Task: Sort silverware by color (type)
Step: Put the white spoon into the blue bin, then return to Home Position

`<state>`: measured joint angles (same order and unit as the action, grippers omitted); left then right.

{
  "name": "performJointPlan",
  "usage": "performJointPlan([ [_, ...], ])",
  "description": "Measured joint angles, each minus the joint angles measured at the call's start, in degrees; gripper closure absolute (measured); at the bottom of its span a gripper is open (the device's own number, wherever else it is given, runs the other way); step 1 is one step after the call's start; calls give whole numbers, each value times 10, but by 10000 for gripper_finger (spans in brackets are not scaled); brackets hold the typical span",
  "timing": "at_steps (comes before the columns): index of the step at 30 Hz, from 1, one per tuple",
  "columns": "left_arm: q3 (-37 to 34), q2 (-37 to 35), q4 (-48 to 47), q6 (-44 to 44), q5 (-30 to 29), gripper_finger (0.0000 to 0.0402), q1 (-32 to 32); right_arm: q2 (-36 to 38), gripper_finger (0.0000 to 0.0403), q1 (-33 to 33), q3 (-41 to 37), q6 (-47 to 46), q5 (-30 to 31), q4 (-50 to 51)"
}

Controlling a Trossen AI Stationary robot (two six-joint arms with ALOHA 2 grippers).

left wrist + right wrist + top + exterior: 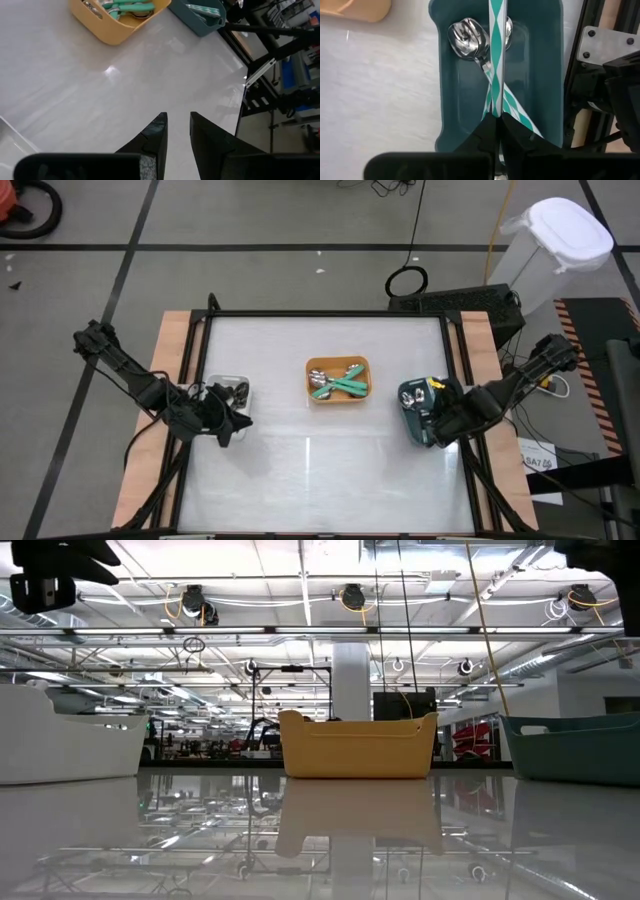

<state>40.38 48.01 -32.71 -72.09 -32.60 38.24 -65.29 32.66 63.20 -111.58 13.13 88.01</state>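
Note:
My right gripper (496, 117) is shut on a teal-and-white striped utensil (496, 55) over the dark teal bin (452, 105) at the table's right (412, 412). A second striped spoon (466, 39) lies on that bin's floor. More teal-handled silverware (340, 384) lies in the orange bin (312, 393) at mid-table. Black utensils (238, 390) lie in the white bin (214, 381) at the left. My left gripper (177, 125) is empty, its fingers a narrow gap apart, above bare table just near of the white bin (232, 425). My right gripper pinches the striped handle (496, 102) between its two fingertips. The handle runs across the fingertips. The utensil reaches out over the teal bin, its handle end (508, 26) past the lying spoon's head. Whether the head end touches the bin floor, I cannot tell.
The three bins stand in a row across the table's middle, also in the low view: white (60, 745), orange (358, 745), teal (580, 745). Bare white tabletop (320, 470) lies on the near side. A black frame rail (600, 55) runs beside the teal bin.

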Motion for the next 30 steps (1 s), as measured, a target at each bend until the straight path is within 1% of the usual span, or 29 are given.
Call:
performJointPlan([
  [7,0,0,0,32,-5,320,0,-12,396,-32,-9,15,2,-9],
  [10,0,0,-1,34,-5,320,0,-15,395,-43,-31,24,0,-59],
  [13,0,0,-1,34,-5,320,0,-16,389,-50,-56,20,-24,-94],
  [17,0,0,-1,30,-5,320,0,-18,363,-52,-75,-14,-30,-94],
  [22,3,0,-3,31,-5,320,0,-18,313,-53,-76,-21,-30,-103],
  [24,12,0,-2,53,-5,320,-1,-18,296,-53,-71,-17,-29,-107],
  [25,18,0,-1,77,-6,320,-2,-18,288,-53,-65,-10,-26,-109],
  [27,32,0,-2,131,-7,320,-7,-18,276,-53,-48,13,-1,-122],
  [30,57,0,-2,206,-8,320,-16,-18,268,-53,-10,58,54,-133],
])
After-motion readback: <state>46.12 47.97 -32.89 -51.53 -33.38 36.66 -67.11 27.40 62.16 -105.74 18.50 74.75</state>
